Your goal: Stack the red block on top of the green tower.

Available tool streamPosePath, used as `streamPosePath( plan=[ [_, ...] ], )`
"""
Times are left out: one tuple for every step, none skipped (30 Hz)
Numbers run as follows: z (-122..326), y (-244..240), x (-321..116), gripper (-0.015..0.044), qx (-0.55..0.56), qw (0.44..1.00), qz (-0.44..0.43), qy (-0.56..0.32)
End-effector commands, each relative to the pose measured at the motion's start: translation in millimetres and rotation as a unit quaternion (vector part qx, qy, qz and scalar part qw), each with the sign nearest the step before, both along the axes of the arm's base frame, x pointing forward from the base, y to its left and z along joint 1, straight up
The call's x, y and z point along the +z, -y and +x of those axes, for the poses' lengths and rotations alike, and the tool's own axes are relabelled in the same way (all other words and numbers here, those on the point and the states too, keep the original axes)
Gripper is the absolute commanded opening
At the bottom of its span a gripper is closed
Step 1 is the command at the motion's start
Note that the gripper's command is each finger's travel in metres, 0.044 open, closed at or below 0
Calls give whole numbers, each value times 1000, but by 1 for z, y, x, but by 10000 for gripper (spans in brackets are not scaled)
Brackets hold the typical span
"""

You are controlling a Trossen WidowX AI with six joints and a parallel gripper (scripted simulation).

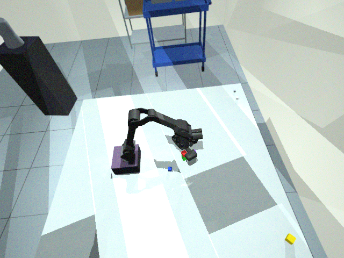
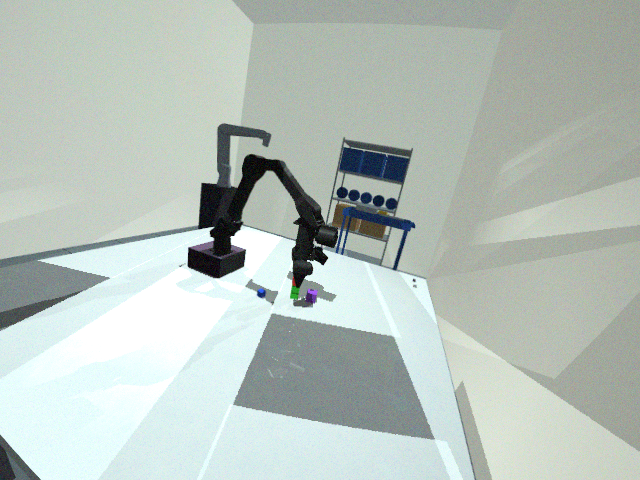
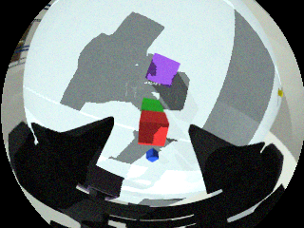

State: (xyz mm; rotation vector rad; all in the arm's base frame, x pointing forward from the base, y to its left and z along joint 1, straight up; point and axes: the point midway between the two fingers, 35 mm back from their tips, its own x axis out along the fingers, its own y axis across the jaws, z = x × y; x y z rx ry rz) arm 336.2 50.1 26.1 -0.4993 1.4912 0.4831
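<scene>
The green tower (image 1: pixel 184 158) (image 2: pixel 294 293) (image 3: pixel 152 104) stands upright on the white surface. The red block (image 1: pixel 183 152) (image 2: pixel 293 283) (image 3: pixel 153 129) sits on top of it, looking level, with green showing below it in the exterior view. My gripper (image 3: pixel 152 124) is open around the red block. In the wrist view a gap shows between the block and each finger, and nothing is held. One finger partly covers the tower in the top and exterior views. The contact between the red block and the green top is too small to see clearly.
A purple block (image 2: pixel 311 296) (image 3: pixel 163 70) stands close beside the tower. A small blue block (image 1: pixel 170 169) (image 2: pixel 261 292) (image 3: pixel 152 155) lies on the arm's base side. A yellow block (image 1: pixel 290 238) lies far off near the surface's edge.
</scene>
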Motion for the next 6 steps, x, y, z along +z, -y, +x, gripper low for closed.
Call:
streamPosePath(
  plan=[
    [0,0,-1,440,0,1000,0,0],
    [0,0,-1,440,0,1000,0,0],
    [0,0,-1,440,0,1000,0,0],
    [0,0,-1,440,0,1000,0,0],
    [0,0,-1,440,0,1000,0,0],
    [0,0,-1,440,0,1000,0,0]
  ],
)
